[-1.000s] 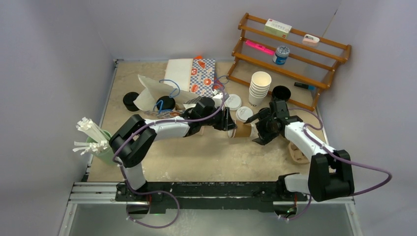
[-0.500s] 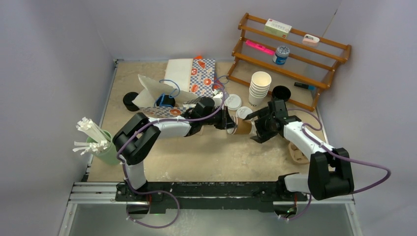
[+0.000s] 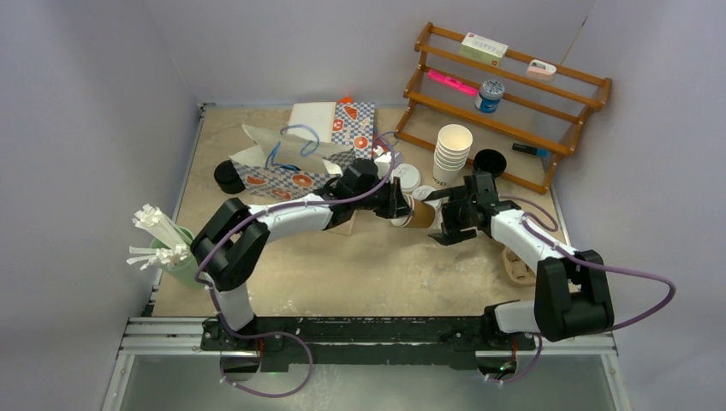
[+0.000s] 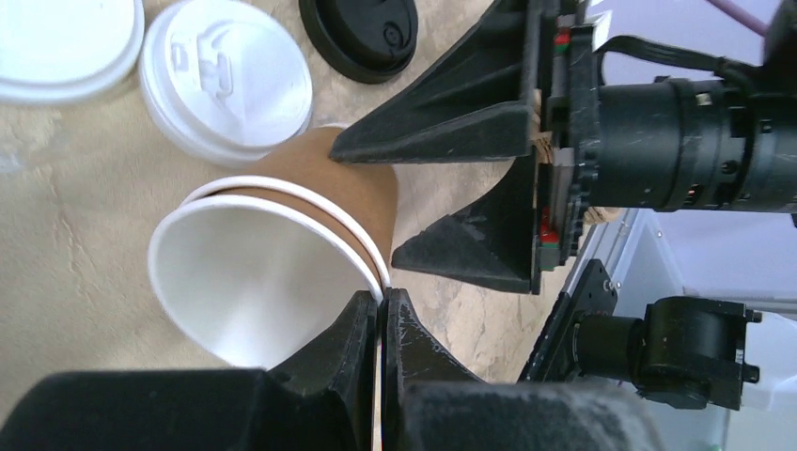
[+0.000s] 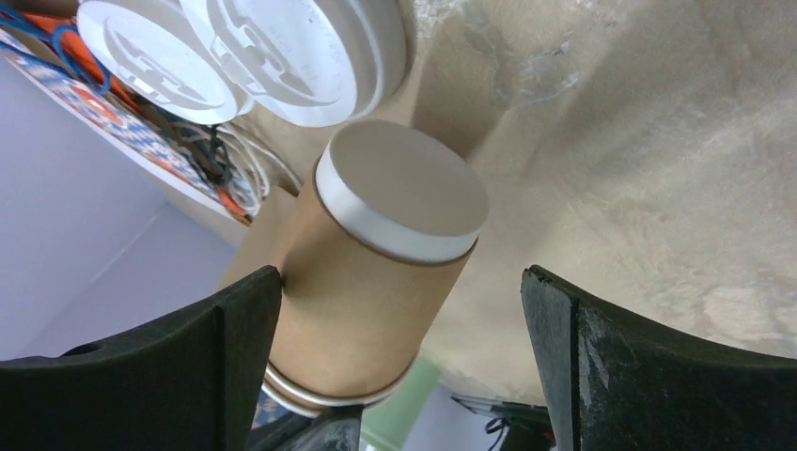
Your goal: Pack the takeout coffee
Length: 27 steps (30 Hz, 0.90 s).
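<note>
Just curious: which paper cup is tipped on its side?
The brown-sleeved cup pinched by the left end effector; the stacked white cups stand upright.

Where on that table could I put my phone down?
The bare table in front, between left arm, right arm and near edge, is free. So is the far-left corner behind the patterned bag. Crowded: around the white lids, stack of white cups and brown paper cup.

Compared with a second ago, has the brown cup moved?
Yes. The brown cup has shifted slightly up the table, toward the stack of white cups, its rim pinched by the left gripper.
</note>
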### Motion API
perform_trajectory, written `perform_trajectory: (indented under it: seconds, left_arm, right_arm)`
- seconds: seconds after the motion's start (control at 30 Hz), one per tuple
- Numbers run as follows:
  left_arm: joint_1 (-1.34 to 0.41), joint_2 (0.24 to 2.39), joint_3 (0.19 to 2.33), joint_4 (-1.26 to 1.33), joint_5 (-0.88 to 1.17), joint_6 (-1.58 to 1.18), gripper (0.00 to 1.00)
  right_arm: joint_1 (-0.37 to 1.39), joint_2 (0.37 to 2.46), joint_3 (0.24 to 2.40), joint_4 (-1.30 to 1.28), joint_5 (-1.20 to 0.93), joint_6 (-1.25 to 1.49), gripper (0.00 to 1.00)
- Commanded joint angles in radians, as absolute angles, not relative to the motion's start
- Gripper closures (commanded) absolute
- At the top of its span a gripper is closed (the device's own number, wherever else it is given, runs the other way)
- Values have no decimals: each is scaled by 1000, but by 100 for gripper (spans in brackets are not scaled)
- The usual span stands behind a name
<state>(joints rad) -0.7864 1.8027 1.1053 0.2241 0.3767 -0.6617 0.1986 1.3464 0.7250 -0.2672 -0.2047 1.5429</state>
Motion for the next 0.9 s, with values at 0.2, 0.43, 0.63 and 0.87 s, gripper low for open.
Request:
perform_trajectory:
  seconds: [0.2,0.43,0.63,0.87]
  left_arm:
    - [-849,1716,1254,87,320,-485,100]
    - [-864,1704,1315,-20,326,-403,100]
    - [-846,1699,1434,-253,321,-291,100]
    - [-797,1657,1453,-383,348,-244,100]
  right_arm:
    - [218,1352,748,-234,-287,1722,2]
    - [218,1337,802,-284,-266,1648,2]
    - [215,1299,932,-486,-155,1356,2]
    - [195,1189,876,-523,-143,1242,2]
